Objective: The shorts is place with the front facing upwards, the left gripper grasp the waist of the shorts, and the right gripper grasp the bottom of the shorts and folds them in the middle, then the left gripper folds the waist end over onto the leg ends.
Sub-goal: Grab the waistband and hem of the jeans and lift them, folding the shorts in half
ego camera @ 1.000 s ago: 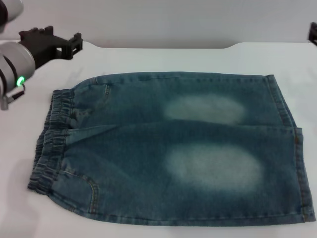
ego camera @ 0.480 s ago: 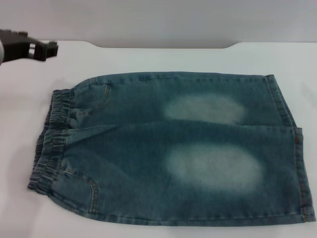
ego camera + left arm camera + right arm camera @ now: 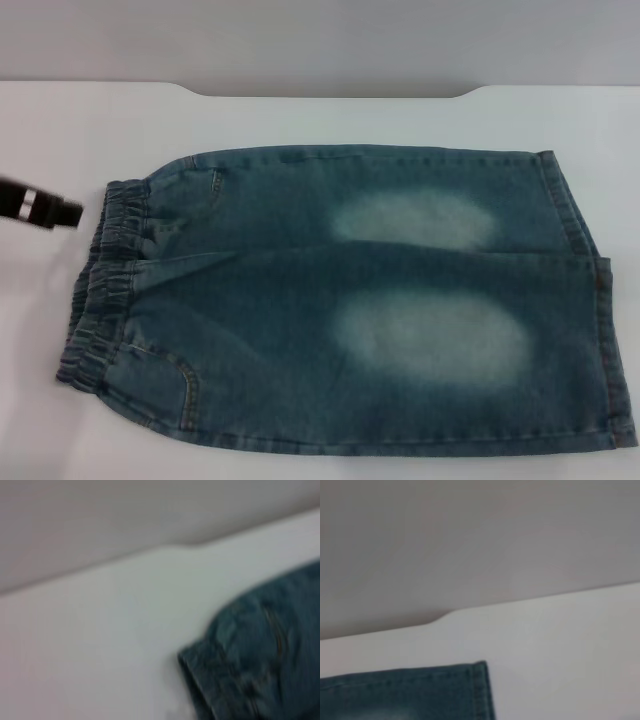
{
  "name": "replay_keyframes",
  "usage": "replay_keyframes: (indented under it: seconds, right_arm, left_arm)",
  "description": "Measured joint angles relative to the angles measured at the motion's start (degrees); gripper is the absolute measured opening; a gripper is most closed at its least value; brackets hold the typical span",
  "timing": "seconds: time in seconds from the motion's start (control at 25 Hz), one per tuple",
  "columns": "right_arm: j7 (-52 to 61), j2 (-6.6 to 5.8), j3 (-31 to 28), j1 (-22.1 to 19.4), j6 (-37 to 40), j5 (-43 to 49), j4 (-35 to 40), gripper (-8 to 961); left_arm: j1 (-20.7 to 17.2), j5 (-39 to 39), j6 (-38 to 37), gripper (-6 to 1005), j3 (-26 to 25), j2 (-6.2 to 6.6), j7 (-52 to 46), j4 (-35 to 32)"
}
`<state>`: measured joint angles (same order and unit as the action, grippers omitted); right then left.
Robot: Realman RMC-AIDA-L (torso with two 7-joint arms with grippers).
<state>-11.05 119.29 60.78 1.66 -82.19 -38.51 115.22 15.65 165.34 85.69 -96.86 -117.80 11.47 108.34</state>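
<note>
The white table filled the frame, and the shorts lay flat across its middle, faded patches up, waist at the left, leg ends at the right. The left gripper showed as a dark blur at the left edge, just beside the waist; whether its jaws were parted could not be told. A clean grasp likely needed it low over the elastic. The right gripper was out of sight.

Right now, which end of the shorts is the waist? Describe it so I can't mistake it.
On the white table the shorts lie flat, legs running toward the robot's right. The waist is the edge on the robot's left, just past the left pincer. It alone is ruched and gathered; the leg ends opposite are straight stitched hems.
</note>
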Motion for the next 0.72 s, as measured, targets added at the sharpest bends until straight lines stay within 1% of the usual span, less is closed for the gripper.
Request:
replay_keyframes:
  seconds: [0.16,0.32,0.52,0.64,0.72]
  right_arm:
    - [-0.10,0.18,-2.70,-1.15,-0.60,-0.79,0.57,653]
    - [-1.39,0.20,-3.17,-1.25,0.63,-0.86,-0.18,653]
    - [-2.29,-0.01,-2.99,-0.17,1.92,-0.97,-2.74,653]
    - [-2.84,-0.11,-3.02,0.52,1.96,-0.69,-2.78,652]
    - [-3.47,-0.16,-2.85,0.79,2.22,-0.50,-2.55,652]
  left_arm:
    - [0.25,0.09,3.75,623,0.43,-0.08,-0.73,-1.19]
    - [0.26,0.06,5.54,619,1.74,-0.13,-3.24,-4.28]
    - [0.31,-0.19,7.16,614,3.96,-0.21,-5.88,-8.49]
    - [0.89,-0.23,8.16,611,4.79,-0.22,-6.89,-9.48]
    - [2.12,-0.26,9.66,609,6.09,-0.28,-8.26,-9.91]
